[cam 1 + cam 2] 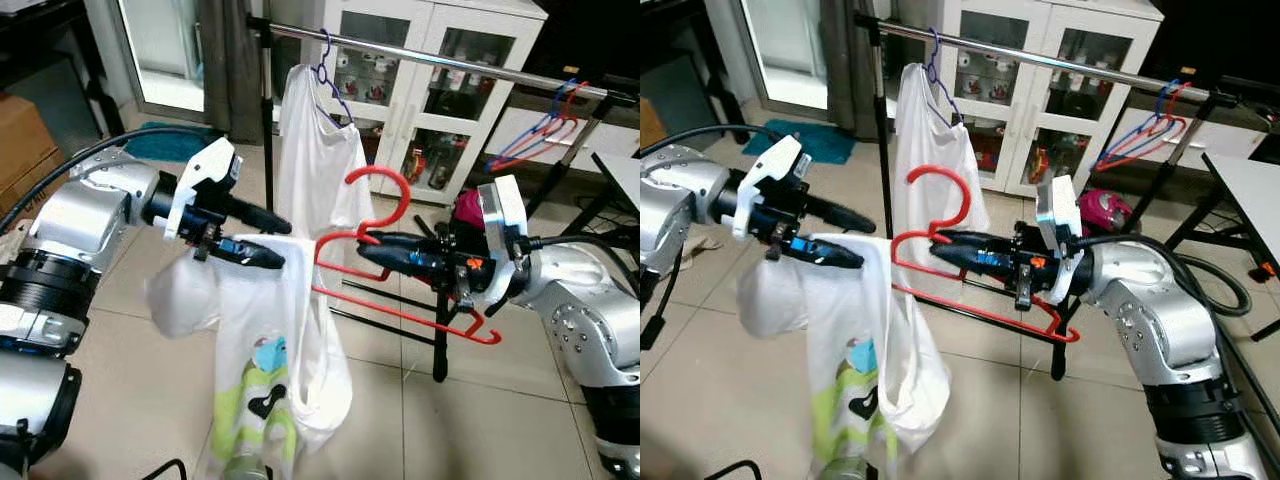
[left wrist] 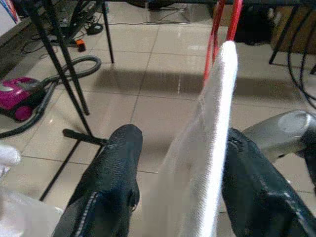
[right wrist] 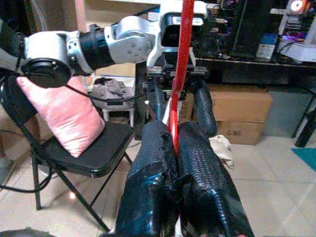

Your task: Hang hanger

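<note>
While I'm standing in front of the clothes rail [image 1: 440,55], which runs across the top of my view on black legs over a tiled floor [image 1: 400,400], the white cabinet [image 1: 430,90] with glass doors sits behind it. One white shirt on rail [image 1: 315,150] already hangs there from a purple hanger [image 1: 330,75], and a few red and blue hangers [image 1: 545,130] dangle at the far right end. Down behind the legs there's a pink vacuum [image 2: 19,96] on the floor.

Closer in, a white t-shirt [image 1: 265,370] with a green and blue print droops between my arms. My left pincer [image 1: 262,240] has its two fingers spread, with a fold of the shirt's fabric running between them and over the lower one. The red hanger [image 1: 385,250] is out in front of me, below the rail, hook pointing up, one end tucked into the shirt. My right pincer [image 1: 375,243] is clamped tight on its red bar just under the hook, fingers pressed together around it.
</note>
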Robot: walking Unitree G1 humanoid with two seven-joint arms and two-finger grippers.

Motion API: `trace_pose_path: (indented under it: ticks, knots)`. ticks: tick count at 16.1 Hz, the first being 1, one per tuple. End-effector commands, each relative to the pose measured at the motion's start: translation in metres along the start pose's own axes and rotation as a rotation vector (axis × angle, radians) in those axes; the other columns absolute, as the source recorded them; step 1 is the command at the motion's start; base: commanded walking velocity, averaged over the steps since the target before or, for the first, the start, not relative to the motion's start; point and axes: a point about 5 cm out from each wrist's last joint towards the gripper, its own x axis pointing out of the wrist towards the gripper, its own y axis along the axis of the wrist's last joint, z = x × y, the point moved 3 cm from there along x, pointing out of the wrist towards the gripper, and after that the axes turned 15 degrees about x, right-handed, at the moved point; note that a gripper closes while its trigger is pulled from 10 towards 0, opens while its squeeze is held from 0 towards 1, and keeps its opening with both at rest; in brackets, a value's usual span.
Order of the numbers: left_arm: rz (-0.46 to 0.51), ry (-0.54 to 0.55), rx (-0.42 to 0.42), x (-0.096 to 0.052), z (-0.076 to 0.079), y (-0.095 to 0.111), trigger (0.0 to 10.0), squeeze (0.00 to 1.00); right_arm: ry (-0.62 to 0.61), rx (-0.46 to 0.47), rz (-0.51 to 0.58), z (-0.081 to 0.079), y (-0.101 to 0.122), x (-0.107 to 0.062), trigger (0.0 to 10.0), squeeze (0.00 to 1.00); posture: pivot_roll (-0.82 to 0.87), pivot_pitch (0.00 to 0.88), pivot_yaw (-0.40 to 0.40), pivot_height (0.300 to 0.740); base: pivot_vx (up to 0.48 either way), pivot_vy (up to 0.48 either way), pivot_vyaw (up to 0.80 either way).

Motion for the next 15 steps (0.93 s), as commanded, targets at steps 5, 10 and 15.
trace_pose_path:
  ticks: [5,10,15]
  knots:
    - [0.030,-0.067,0.002,0.009,0.005,0.005,0.0,0.00,0.082,-0.004,-0.043,-0.009,0.001,0.003,10.0,0.00,0.15,0.000,-0.051,0.740,0.000,0.000,0.00]
    - [0.022,-0.089,-0.008,0.013,0.009,0.000,0.0,0.00,0.102,-0.001,-0.052,-0.008,0.005,0.006,10.0,0.00,0.15,0.000,-0.054,0.740,0.000,0.000,0.00]
    - [0.061,-0.101,0.006,0.015,0.012,0.008,0.0,0.00,0.070,0.020,-0.068,0.000,0.003,0.005,10.0,0.75,0.14,0.000,-0.057,0.740,0.000,0.000,0.00]
